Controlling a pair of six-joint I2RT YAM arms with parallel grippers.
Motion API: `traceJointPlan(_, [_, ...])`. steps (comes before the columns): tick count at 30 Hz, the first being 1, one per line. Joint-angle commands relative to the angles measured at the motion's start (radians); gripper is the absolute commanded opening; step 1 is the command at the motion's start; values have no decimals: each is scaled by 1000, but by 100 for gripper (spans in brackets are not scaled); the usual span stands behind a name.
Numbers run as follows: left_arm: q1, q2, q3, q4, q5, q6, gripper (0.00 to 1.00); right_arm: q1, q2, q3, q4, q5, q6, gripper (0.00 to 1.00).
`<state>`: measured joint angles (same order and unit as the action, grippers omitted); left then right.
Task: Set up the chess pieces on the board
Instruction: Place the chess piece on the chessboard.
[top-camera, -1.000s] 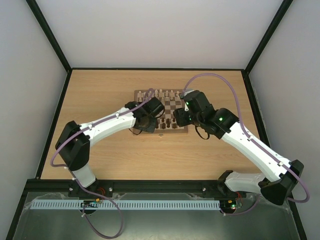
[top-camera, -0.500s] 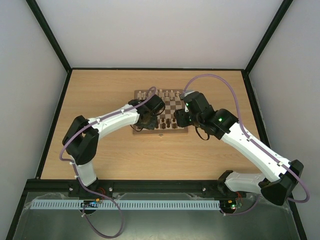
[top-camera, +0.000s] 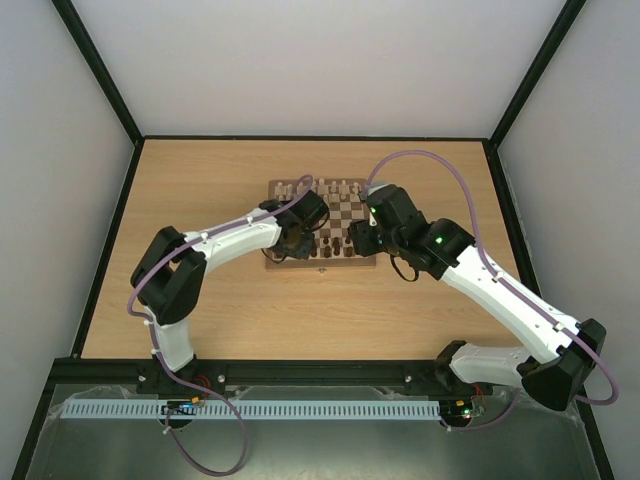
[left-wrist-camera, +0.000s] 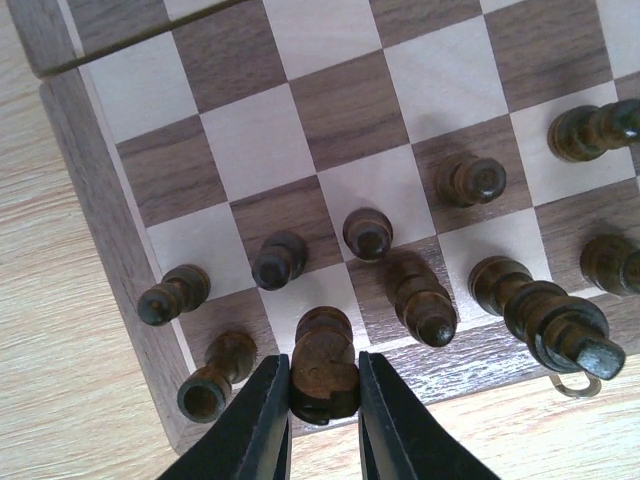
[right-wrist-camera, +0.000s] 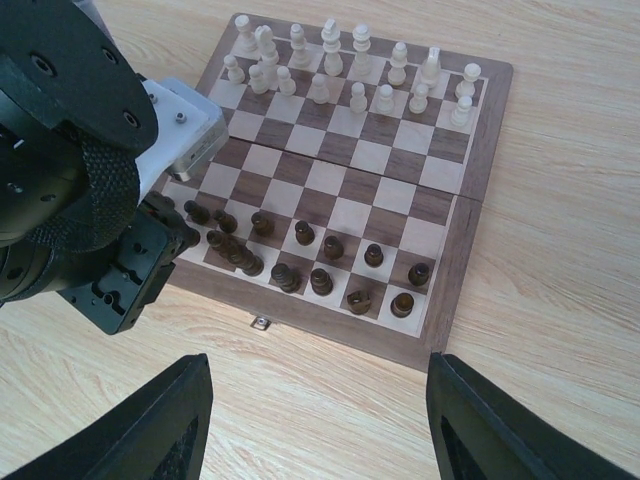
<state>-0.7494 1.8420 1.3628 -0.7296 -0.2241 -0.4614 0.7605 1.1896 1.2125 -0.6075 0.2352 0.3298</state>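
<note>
The board (top-camera: 340, 206) lies mid-table, and its brown border shows in the right wrist view (right-wrist-camera: 470, 250). My left gripper (left-wrist-camera: 322, 425) is shut on a dark brown knight (left-wrist-camera: 322, 372) and holds it upright at the near row, second square from the board's left corner. Other dark brown chess pieces (left-wrist-camera: 368, 232) stand close around it on the two near rows, which the right wrist view also shows (right-wrist-camera: 321, 281). In the top view the left gripper (top-camera: 297, 242) is over the board's near left corner. My right gripper (right-wrist-camera: 320, 430) is open and empty, above the table just in front of the board's near edge.
Cream-white pieces (right-wrist-camera: 358, 97) fill the board's two far rows. A small metal clasp (right-wrist-camera: 262, 322) sits on the board's near edge. The left arm's wrist (right-wrist-camera: 70, 160) crowds the board's near left part. Bare wooden table (top-camera: 200, 200) surrounds the board.
The left arm's elbow has swung forward and to the right, and its gripper has settled at the board's near left corner. The right arm has barely moved.
</note>
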Motion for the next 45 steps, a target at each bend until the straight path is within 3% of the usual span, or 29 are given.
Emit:
traceJointPlan(1, [4, 0, -23, 10, 9, 2, 16, -2, -2, -14, -7, -3, 0, 59])
traceJointPlan(45, [4, -6, -49, 25, 8, 0, 16, -1, 25, -8, -6, -22, -4, 60])
